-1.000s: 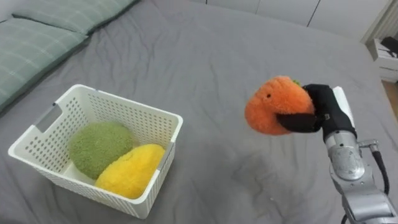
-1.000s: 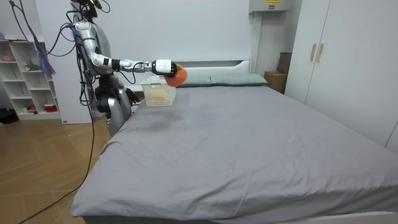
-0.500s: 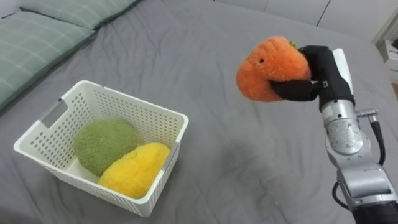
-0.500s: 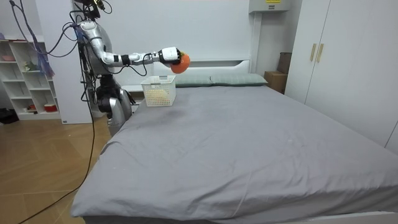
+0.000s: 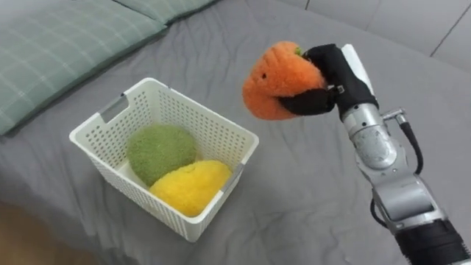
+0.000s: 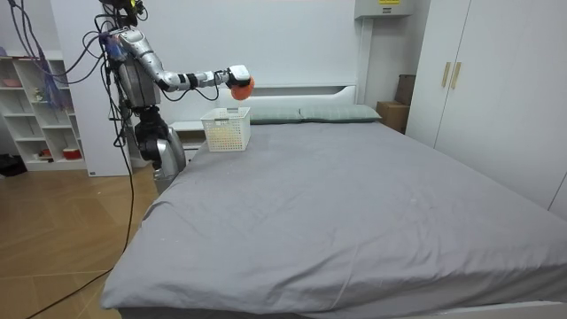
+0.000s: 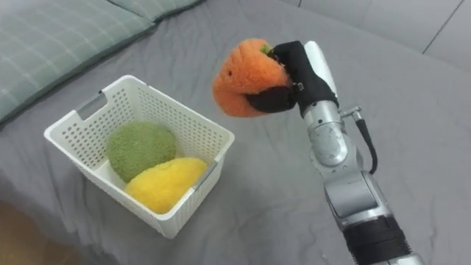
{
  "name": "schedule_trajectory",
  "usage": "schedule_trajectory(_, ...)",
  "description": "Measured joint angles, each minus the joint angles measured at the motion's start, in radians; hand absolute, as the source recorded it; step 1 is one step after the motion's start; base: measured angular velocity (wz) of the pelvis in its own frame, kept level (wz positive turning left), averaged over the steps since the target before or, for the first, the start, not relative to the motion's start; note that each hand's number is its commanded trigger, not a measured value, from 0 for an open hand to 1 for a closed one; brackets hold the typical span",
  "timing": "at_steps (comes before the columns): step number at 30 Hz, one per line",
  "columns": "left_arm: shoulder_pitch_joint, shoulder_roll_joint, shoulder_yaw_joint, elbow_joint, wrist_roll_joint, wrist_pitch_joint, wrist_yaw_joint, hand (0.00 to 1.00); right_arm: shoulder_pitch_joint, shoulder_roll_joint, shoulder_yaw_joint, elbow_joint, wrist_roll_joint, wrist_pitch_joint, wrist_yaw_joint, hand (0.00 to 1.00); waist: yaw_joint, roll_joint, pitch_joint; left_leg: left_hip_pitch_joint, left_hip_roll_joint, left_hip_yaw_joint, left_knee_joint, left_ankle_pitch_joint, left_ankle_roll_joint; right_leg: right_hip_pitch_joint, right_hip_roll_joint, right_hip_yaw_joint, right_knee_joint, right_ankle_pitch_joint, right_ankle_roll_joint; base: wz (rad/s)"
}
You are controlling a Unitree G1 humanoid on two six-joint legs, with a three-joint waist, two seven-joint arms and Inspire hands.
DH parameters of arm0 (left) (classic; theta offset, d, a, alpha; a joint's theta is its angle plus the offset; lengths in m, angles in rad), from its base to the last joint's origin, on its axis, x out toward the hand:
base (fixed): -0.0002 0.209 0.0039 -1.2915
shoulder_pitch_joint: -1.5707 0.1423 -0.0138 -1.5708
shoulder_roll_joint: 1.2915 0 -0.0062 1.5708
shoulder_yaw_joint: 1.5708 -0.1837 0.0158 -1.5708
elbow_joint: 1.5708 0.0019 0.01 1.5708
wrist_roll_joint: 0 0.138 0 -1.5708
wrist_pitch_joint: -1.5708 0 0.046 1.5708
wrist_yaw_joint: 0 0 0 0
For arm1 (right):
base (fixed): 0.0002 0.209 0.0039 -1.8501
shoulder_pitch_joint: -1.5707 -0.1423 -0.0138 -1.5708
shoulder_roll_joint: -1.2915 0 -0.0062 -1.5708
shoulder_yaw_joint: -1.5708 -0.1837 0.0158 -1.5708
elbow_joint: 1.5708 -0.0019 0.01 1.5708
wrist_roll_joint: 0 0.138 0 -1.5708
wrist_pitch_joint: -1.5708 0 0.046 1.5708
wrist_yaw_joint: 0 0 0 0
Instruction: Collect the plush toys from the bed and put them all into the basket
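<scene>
Fingers of right hand curled round orange plush toy — above basket

Orange toy fuzzy matt plush, same as green toy and yellow toy; basket smooth perforated white plastic; bed sheet matt grey cloth; pillow soft checked cloth; right hand matt black.

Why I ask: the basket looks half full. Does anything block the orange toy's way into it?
Nothing visible does. The right hand holds the orange toy in the air, above and right of the basket; only air lies between. The green toy and yellow toy lie inside.
</scene>
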Motion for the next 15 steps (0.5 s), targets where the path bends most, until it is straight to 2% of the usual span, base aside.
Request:
schedule_trajectory(1,-0.009,0.001,-0.002,-0.003,0.0,0.006,-0.004,0.0,-0.017,0.01,0.015,0.023,-0.003,0.001,0.0,0.79,0.006,-0.003,0.0046,-0.007,-0.002,-0.012,0.003,0.002,-0.001,0.0,0.0,-0.011,-0.001,0.0,0.0,0.36)
schedule_trajectory(3,-0.026,0.003,-0.004,-0.003,-0.001,0.02,-0.012,0.0,-0.052,0.027,0.051,0.075,-0.003,0.011,0.002,0.78,0.016,-0.01,0.0071,-0.016,-0.003,-0.023,0.011,0.003,-0.002,-0.001,0.001,-0.022,-0.002,0.0,0.0,0.22)
schedule_trajectory(6,-0.059,0.002,-0.02,-0.002,0.001,0.035,-0.017,0.0,-0.07,0.039,0.095,0.144,-0.005,0.029,0.005,0.73,0.042,-0.012,0.0065,-0.03,-0.01,-0.045,0.021,0.004,-0.002,-0.001,0.002,-0.023,-0.006,0.0,0.0,0.19)
schedule_trajectory(8,-0.068,0.003,-0.018,0.003,0.006,0.041,-0.018,0.0,-0.07,0.042,0.116,0.164,-0.01,0.041,0.008,0.6,0.058,-0.011,0.0069,-0.033,-0.016,-0.049,0.021,0.004,-0.002,0.001,0.001,-0.024,-0.012,0.0,0.0,0.12)
schedule_trajectory(9,-0.068,0.004,-0.017,0.004,0.017,0.046,-0.018,0.0,-0.07,0.048,0.117,0.18,-0.01,0.042,0.016,0.46,0.063,-0.014,0.0047,-0.036,-0.016,-0.057,0.021,0.006,-0.002,0.001,0.0,-0.025,-0.013,0.0,0.0,0.18)
schedule_trajectory(10,-0.067,0.003,-0.017,0.006,0.035,0.055,-0.019,0.0,-0.07,0.052,0.117,0.198,-0.009,0.045,0.018,0.18,0.072,-0.012,0.0061,-0.036,-0.017,-0.063,0.02,0.008,-0.002,0.001,0.0,-0.025,-0.013,0.0,0.0,0.16)
schedule_trajectory(11,-0.068,0.003,-0.018,0.007,0.043,0.059,-0.02,0.0,-0.07,0.054,0.117,0.21,-0.009,0.047,0.02,0.05,0.077,-0.012,0.0065,-0.035,-0.017,-0.063,0.02,0.008,-0.002,0.001,0.0,-0.025,-0.013,0.0,0.0,0.09)
schedule_trajectory(12,-0.067,0.002,-0.018,0.007,0.048,0.064,-0.021,0.0,-0.07,0.055,0.117,0.232,-0.008,0.057,0.027,0.0,0.085,-0.011,0.0068,-0.035,-0.018,-0.064,0.02,0.009,-0.002,0.002,0.0,-0.025,-0.013,0.0,0.0,0.05)
schedule_trajectory(15,-0.062,0.003,-0.019,0.007,0.048,0.074,-0.022,0.0,-0.07,0.061,0.119,0.306,-0.009,0.063,0.038,0.0,0.108,-0.012,0.0074,-0.04,-0.018,-0.071,0.02,0.009,-0.003,0.003,0.001,-0.027,-0.014,0.0,0.0,0.07)
